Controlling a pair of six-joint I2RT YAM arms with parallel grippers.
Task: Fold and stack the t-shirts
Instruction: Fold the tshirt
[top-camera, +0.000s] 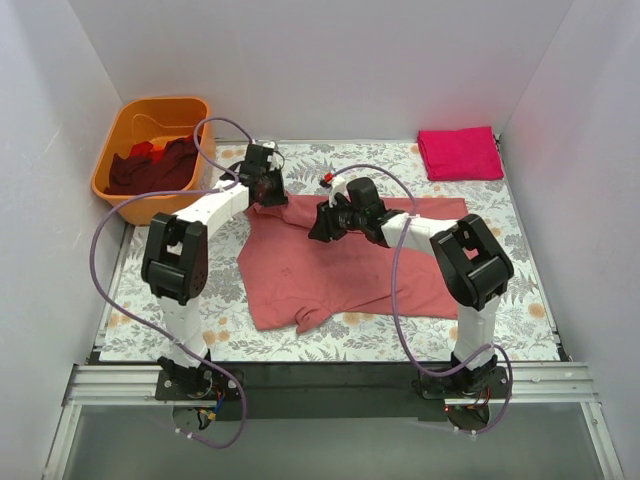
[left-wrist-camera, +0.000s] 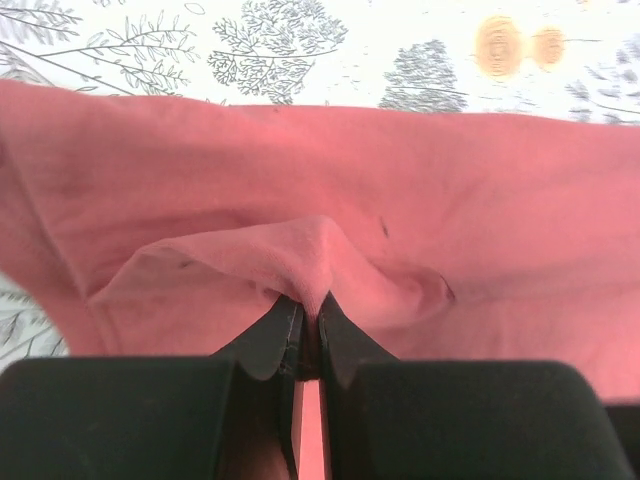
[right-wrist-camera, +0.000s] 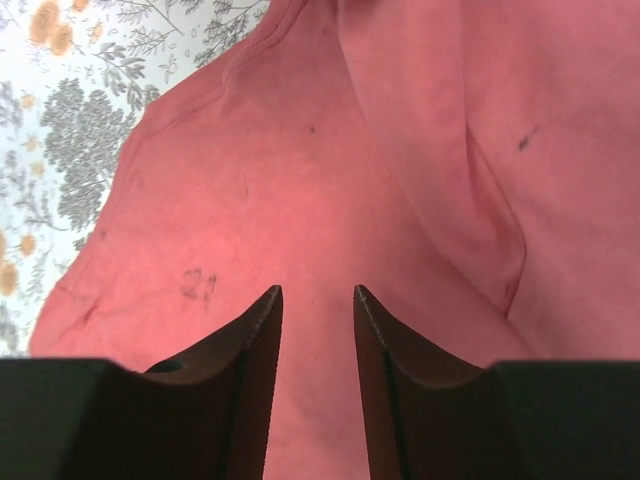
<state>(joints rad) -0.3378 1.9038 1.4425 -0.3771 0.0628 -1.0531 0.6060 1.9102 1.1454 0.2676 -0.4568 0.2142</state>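
The dusty salmon-pink short-sleeved cotton t-shirt lies spread, with some wrinkles, on the floral-patterned counter, directly under both grippers. It looks light, limp and not slippery, so it should drape and bunch rather than hold a line; a clean fold likely calls for two matched holds on an edge or seam, at shoulder and hem, not on loose mid-panel cloth. The left gripper has its fingers pressed together on a raised ridge of this shirt near its far edge. The right gripper hangs just above the cloth with fingers spread and nothing between them. Well off to the right gripper's far right, a bright magenta shirt sits folded in a neat square. Beyond the left gripper, to its left, an orange plastic tub holds crumpled dark maroon and red shirts.
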